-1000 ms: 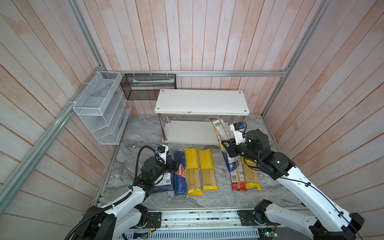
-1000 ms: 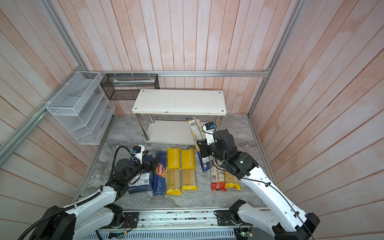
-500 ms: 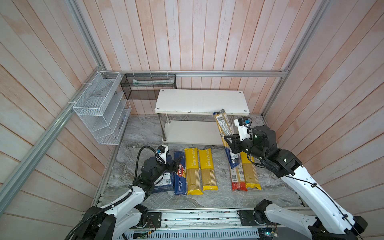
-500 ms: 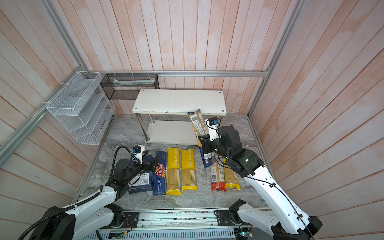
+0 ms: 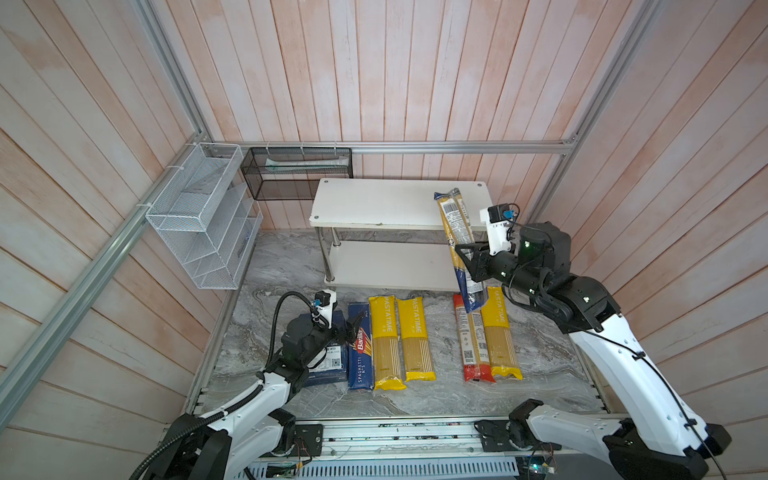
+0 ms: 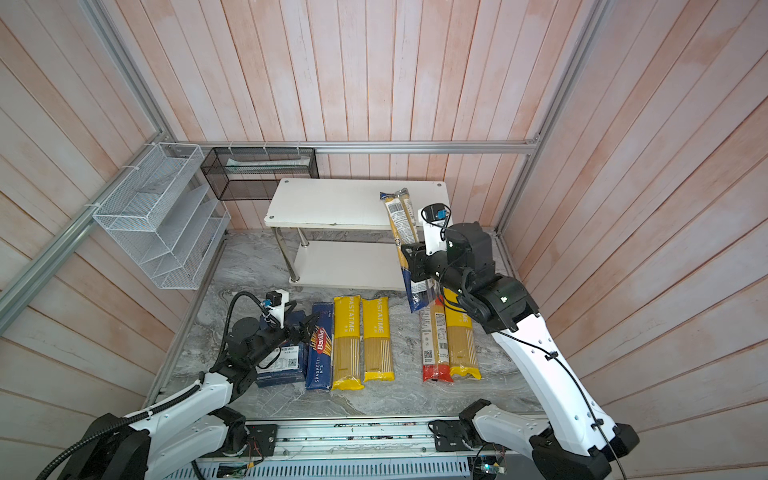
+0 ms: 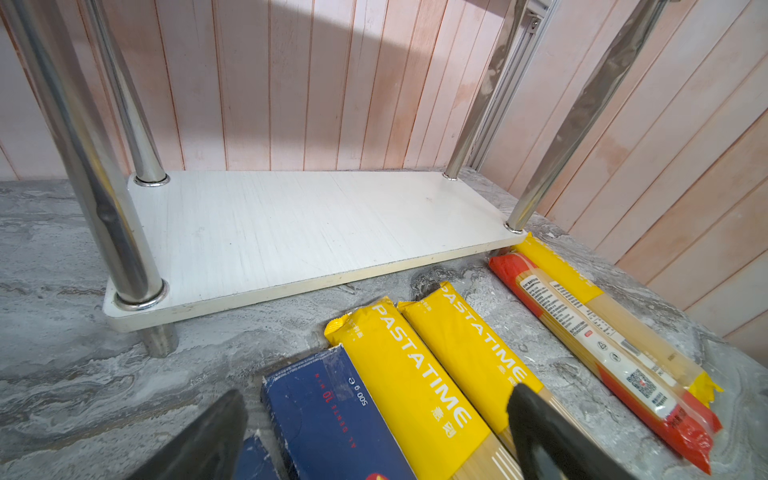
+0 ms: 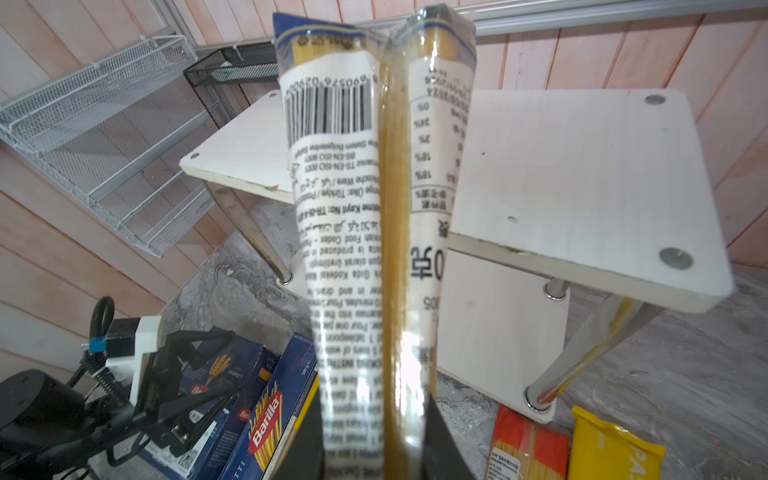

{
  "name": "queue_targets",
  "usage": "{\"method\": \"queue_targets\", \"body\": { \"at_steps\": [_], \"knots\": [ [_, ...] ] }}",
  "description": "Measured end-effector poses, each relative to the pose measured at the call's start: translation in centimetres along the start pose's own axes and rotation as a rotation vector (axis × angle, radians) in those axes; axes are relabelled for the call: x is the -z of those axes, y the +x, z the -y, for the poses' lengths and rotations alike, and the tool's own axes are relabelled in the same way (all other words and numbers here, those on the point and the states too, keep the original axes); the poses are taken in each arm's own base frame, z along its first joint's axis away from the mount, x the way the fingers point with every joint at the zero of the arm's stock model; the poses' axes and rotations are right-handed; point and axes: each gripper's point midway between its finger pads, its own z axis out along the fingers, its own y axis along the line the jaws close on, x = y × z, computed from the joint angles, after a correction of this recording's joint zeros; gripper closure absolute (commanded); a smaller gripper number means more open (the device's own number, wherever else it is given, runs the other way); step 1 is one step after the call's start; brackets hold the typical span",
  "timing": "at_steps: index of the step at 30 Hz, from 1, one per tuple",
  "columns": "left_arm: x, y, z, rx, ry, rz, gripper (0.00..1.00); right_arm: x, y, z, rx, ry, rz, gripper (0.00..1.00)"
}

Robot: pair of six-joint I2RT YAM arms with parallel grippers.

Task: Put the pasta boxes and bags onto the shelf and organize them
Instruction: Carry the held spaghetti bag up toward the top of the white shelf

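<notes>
Carrying step: my right gripper (image 5: 468, 266) is clamped on the clear, dark-blue-ended spaghetti bag (image 5: 454, 220), tilted in the air beside the white two-tier shelf (image 5: 374, 203). Next, I judge, lay it flat on top.

Right wrist view now, and the blue-ended bag (image 8: 374, 232) fills the middle, its print blurring near the lens and its near end running out of frame, so the right gripper (image 8: 374, 453) shows only as what seem to be dark slivers either side. In both top views the left gripper (image 5: 351, 326) and arm cover most of the wide box (image 5: 330, 365), its label too small to read.
</notes>
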Motion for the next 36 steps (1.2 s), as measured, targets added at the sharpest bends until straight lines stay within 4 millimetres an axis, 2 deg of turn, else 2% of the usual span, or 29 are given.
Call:
{"method": "queue_targets", "body": {
  "at_steps": [6,11,24,30,36],
  "knots": [
    [0.0,0.0,0.0,0.000,0.000,0.001,0.00,-2.0,-1.6,2.3,-0.023,0.040,-0.024,1.00],
    [0.0,0.0,0.0,0.000,0.000,0.001,0.00,-3.5,-3.3,3.4,-0.045,0.035,-0.044,1.00],
    [-0.1,0.4,-0.1,0.003,-0.002,-0.012,0.00,-4.9,-9.3,5.1,-0.064,0.018,0.008,1.00],
    [-0.2,0.5,-0.1,0.004,-0.003,-0.017,0.00,-6.1,-10.3,6.3,-0.077,0.013,0.007,1.00],
    [-0.2,0.6,-0.2,0.004,-0.003,-0.021,0.00,-7.6,-9.5,7.5,-0.101,0.018,-0.028,1.00]
  ]
}}
